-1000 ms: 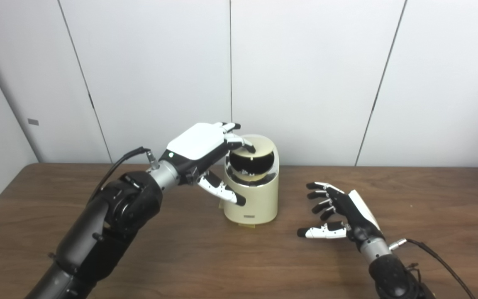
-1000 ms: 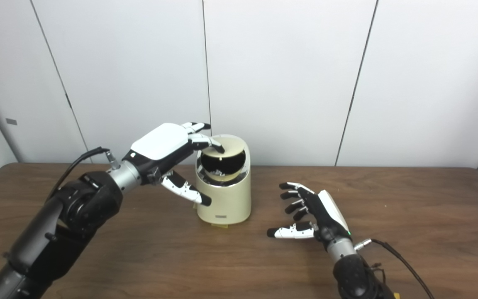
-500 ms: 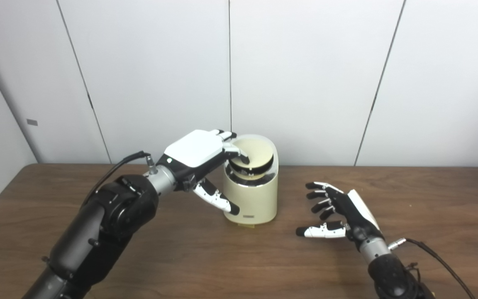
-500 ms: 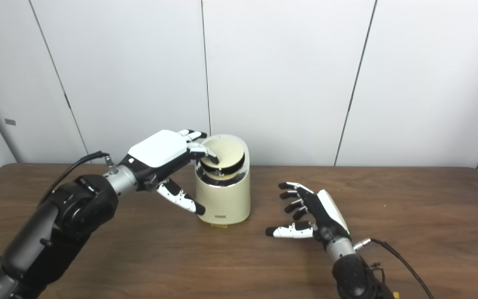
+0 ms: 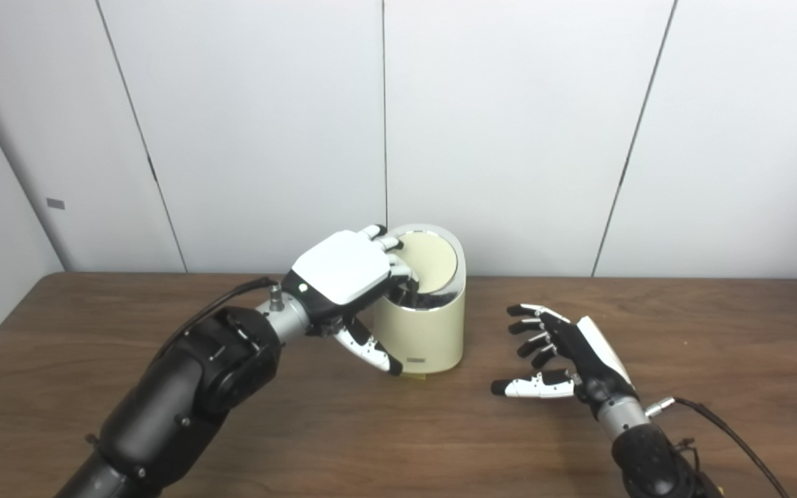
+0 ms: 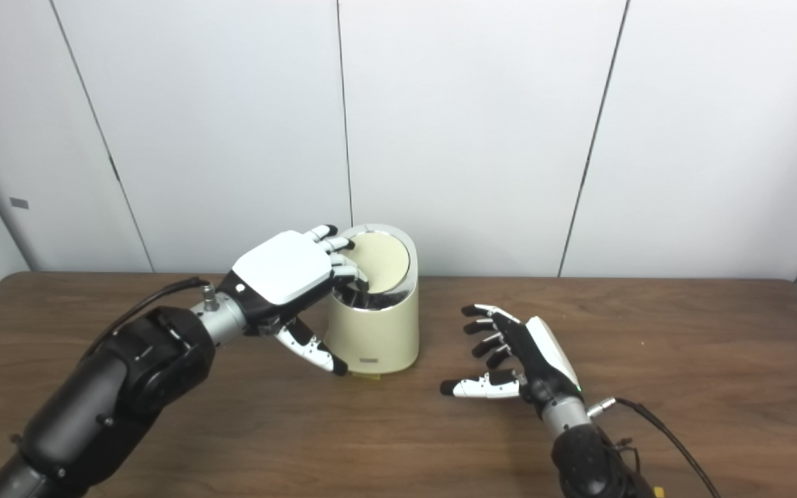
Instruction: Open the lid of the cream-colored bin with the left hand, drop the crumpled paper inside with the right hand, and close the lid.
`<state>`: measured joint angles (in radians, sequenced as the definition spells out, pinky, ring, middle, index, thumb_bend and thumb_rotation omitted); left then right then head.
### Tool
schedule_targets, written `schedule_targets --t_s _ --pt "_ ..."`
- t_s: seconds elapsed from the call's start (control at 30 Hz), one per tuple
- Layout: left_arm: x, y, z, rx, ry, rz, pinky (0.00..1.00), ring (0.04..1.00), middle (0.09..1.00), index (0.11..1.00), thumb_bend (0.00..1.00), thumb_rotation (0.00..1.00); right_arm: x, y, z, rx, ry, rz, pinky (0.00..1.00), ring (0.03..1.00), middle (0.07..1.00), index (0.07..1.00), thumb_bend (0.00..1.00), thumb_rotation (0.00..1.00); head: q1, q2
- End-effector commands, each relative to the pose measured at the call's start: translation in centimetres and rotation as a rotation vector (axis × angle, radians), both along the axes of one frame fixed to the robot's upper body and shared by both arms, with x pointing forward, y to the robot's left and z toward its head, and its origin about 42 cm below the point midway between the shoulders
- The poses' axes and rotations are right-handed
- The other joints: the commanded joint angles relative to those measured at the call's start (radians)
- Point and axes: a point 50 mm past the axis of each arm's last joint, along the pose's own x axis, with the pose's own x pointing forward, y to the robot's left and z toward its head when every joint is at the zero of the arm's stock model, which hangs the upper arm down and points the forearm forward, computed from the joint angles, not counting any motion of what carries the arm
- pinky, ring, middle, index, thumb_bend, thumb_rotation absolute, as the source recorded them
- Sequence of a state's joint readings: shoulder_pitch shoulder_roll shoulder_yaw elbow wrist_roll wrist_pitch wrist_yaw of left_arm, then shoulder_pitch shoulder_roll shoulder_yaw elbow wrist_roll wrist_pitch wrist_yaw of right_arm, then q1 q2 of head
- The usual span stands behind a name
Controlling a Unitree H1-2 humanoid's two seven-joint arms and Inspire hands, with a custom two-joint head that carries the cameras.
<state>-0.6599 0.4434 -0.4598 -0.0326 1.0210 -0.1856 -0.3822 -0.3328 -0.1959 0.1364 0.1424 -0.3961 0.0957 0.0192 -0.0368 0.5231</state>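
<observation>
L hand (image 5: 343,273) fingers curl on cream bin (image 5: 427,332) lid (image 5: 428,259), left rim. R hand (image 5: 568,356) spread, empty, right of bin. Wood table (image 5: 717,332), white wall panels (image 5: 509,124).

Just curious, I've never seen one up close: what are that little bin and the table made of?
The bin looks like smooth cream plastic or painted metal, evenly matte, with a shiny chrome-like ring under the lid. The table shows dark brown wood grain, possibly laminate.
</observation>
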Motion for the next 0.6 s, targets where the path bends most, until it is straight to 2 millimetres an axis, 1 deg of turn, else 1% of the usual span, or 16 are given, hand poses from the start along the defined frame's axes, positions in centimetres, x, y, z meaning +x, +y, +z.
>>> schedule_targets --t_s 0.0,0.17,0.27,0.37,0.43,0.5,0.57 --pt "0.5 -1.2 -0.7 0.067 0.004 -0.017 1.00 0.951 0.804 0.795 1.00 0.53 0.4 0.2 2.0 0.018 -0.072 0.007 0.50 0.611 0.742 0.798 0.88 0.26 -0.001 0.001" --pt "0.1 -1.6 -1.5 0.113 -0.004 -0.023 1.00 0.977 0.811 0.801 1.00 0.52 0.0 0.0 1.9 0.025 -0.057 -0.010 0.51 0.627 0.768 0.800 0.86 0.23 -0.006 0.005" --pt "0.0 -1.2 -1.0 0.074 0.002 -0.017 1.00 0.969 0.805 0.798 1.00 0.52 -0.1 -0.1 1.8 0.028 -0.048 -0.021 0.52 0.638 0.793 0.801 0.85 0.21 -0.006 0.007" --pt "0.0 -0.4 0.0 -0.032 -0.003 -0.016 1.00 0.943 0.793 0.787 1.00 0.53 -0.1 -0.2 1.7 0.022 -0.056 -0.022 0.52 0.638 0.791 0.804 0.85 0.22 -0.006 0.006" --pt "-0.1 0.3 0.8 -0.156 -0.014 -0.006 0.98 0.929 0.790 0.783 0.98 0.52 -0.1 -0.2 1.7 0.027 -0.059 -0.019 0.52 0.637 0.785 0.804 0.84 0.21 -0.006 0.006" --pt "-0.2 1.0 1.4 -0.275 -0.022 -0.002 0.96 0.911 0.789 0.781 0.97 0.49 -0.1 -0.3 1.7 0.032 -0.060 -0.018 0.52 0.635 0.776 0.803 0.84 0.21 -0.005 0.007" --pt "-0.2 1.8 1.9 -0.411 -0.023 0.005 0.95 0.910 0.806 0.794 0.92 0.47 0.0 -0.4 1.7 0.034 -0.058 -0.018 0.52 0.634 0.774 0.800 0.84 0.20 -0.003 0.006"
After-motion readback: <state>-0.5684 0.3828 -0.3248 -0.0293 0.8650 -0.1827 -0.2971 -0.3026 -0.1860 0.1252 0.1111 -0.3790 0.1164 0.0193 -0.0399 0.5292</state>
